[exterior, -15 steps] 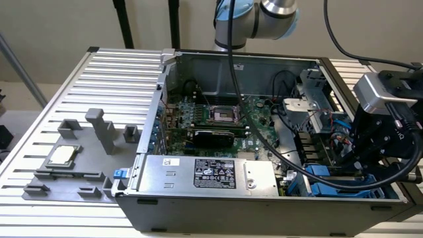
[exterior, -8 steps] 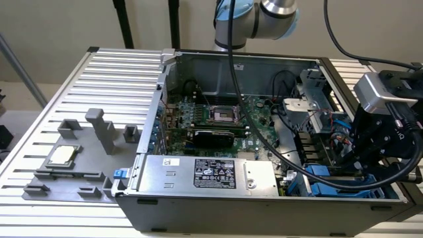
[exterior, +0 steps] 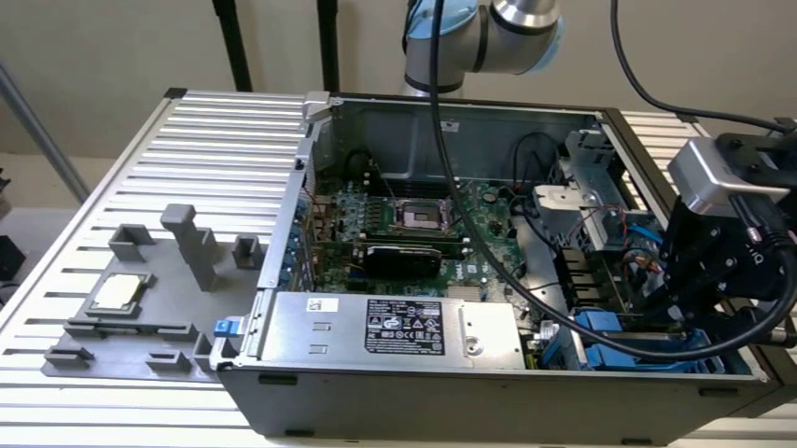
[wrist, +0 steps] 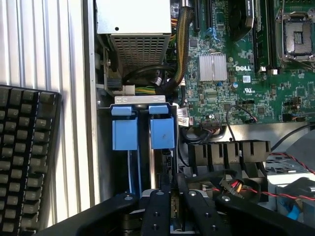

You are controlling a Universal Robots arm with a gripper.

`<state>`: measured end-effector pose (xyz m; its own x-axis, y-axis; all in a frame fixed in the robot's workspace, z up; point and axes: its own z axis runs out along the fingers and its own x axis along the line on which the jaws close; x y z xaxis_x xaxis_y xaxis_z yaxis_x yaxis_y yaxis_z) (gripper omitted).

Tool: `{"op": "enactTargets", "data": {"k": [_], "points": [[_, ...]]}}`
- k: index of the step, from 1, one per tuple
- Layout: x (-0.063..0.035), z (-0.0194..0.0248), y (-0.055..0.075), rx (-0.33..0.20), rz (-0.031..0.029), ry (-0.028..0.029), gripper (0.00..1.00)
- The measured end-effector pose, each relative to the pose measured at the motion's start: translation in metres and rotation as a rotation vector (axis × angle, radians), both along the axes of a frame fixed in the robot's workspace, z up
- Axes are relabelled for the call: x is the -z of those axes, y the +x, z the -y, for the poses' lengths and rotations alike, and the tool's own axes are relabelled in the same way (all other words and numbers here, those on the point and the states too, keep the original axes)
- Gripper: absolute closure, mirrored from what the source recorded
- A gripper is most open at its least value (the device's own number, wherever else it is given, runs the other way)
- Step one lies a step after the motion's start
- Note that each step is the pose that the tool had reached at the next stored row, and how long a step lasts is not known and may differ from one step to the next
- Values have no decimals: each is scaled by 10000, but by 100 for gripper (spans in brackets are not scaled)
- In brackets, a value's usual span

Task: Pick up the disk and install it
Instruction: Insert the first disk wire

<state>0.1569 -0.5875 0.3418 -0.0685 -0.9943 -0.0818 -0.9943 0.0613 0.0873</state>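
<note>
I stand beside the open computer case [exterior: 498, 392] and see the gripper [exterior: 682, 310] low over the drive bay, at about 4 o'clock of the case in the exterior view. In the wrist view, the gripper [wrist: 171, 201] has its two black fingers [wrist: 156, 211] drawn narrow. As far as I can judge, they are closed on the back edge of the disk [wrist: 161, 132]. The disk stands on its edge in the bay and its blue bracket [exterior: 610, 329] is already between the guides. A second blue carrier [wrist: 124, 133] sits just beside it in the next slot.

Several things could go wrong here, I think. The grip takes only a thin edge, so the disk can tilt if it is pushed a little off line. Then the bracket can jam on the guide or rub on the neighbour carrier. The red and black cables [wrist: 246, 189] lie near the fingers, on the side toward the motherboard [exterior: 412, 224]. A finger or the wrist could catch them and pull a plug. The bay is also narrow, so the wide gripper body may touch the case wall. If the fingers let go before the bracket latches, the disk would sit loose and not connect.
</note>
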Motion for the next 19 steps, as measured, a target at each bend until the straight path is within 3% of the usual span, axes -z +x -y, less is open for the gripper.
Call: {"op": "enactTargets", "data": {"k": [19], "points": [[8, -11, 19, -320, 3, -4, 84]]}}
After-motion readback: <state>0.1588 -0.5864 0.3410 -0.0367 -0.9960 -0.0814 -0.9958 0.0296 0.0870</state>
